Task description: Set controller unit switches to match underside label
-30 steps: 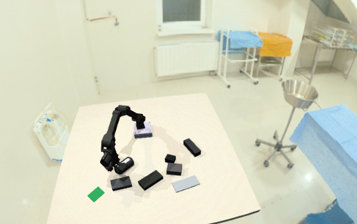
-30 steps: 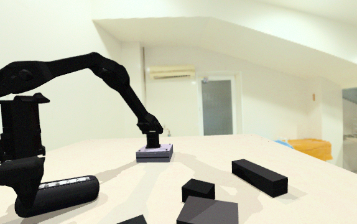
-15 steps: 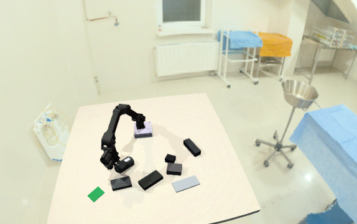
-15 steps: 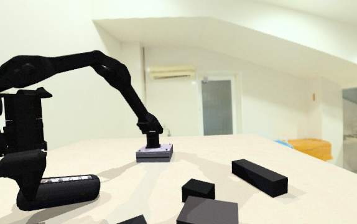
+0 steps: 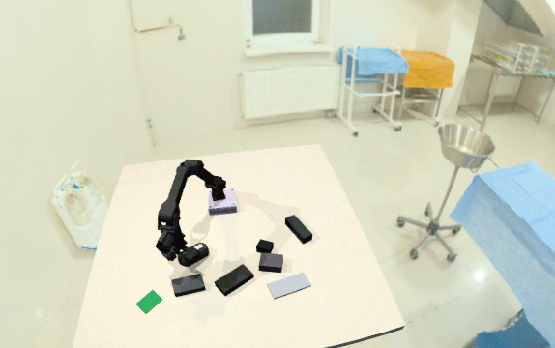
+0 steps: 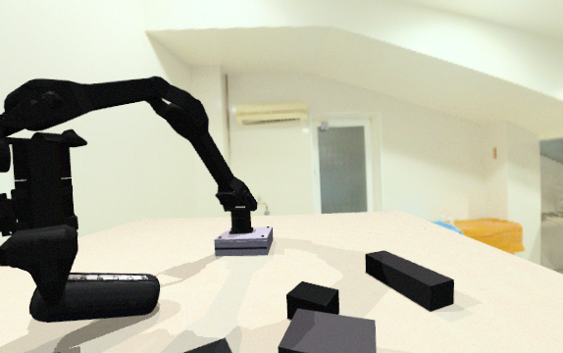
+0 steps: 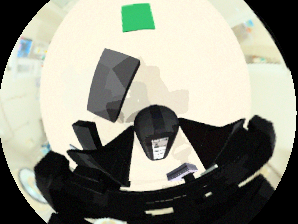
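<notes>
The dark controller unit is a rounded black body. A white strip with dark marks shows on its upward side; the marks are too small to read, and I see no green on it. My gripper is shut on the unit, with one finger against each side in the wrist view. The unit is held just above the bench, its shadow lying apart below it in the exterior view. The side facing down is hidden.
A dark grey slab and a green square lie close by. A black box, a dark block, a small black block, a black bar and a pale plate lie rightward.
</notes>
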Controlling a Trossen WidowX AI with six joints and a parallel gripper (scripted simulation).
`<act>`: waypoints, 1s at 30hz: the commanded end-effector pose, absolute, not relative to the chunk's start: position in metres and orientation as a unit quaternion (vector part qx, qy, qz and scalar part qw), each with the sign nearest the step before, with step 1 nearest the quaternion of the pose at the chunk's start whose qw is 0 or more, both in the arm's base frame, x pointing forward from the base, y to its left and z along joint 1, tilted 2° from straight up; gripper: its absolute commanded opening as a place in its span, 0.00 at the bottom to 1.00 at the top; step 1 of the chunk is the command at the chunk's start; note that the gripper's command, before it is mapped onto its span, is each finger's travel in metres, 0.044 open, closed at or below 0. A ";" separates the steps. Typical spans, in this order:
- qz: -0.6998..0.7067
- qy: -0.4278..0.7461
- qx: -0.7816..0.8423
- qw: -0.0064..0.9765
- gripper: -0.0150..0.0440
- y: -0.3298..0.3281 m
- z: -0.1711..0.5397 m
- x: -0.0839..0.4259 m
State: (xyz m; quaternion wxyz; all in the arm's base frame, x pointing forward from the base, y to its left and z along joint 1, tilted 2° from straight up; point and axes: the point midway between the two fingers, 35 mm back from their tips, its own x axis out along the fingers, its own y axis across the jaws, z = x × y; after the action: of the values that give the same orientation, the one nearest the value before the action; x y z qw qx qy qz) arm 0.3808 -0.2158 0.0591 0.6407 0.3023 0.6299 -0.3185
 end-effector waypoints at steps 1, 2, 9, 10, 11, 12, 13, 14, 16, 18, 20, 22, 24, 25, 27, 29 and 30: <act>-0.320 0.629 0.305 0.640 0.82 -0.213 0.065 0.379; -0.320 0.629 0.305 0.640 0.82 -0.213 0.065 0.378; -0.320 0.629 0.305 0.640 0.82 -0.210 0.070 0.376; -0.320 0.629 0.305 0.640 0.82 -0.209 0.070 0.376; -0.320 0.629 0.305 0.640 0.82 -0.209 0.071 0.376; -0.320 0.629 0.305 0.640 0.82 -0.209 0.072 0.375; -0.320 0.629 0.305 0.640 0.82 -0.208 0.072 0.375; -0.320 0.629 0.305 0.640 0.82 -0.208 0.073 0.375; -0.320 0.629 0.305 0.640 0.82 -0.207 0.074 0.374; -0.320 0.629 0.305 0.640 0.82 -0.206 0.075 0.373; -0.320 0.629 0.305 0.640 0.82 -0.205 0.076 0.373; -0.320 0.629 0.305 0.640 0.82 -0.204 0.078 0.372; -0.320 0.629 0.305 0.640 0.82 -0.203 0.079 0.371; -0.320 0.629 0.305 0.639 0.82 -0.203 0.079 0.371; -0.320 0.629 0.305 0.639 0.82 -0.202 0.080 0.370; -0.320 0.629 0.305 0.639 0.82 -0.201 0.082 0.370; -0.320 0.629 0.305 0.639 0.82 -0.201 0.082 0.369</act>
State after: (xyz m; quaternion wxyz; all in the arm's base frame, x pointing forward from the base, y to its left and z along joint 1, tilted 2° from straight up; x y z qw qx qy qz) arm 0.3726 -0.2041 0.0792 0.6421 0.3025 0.6283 -0.3186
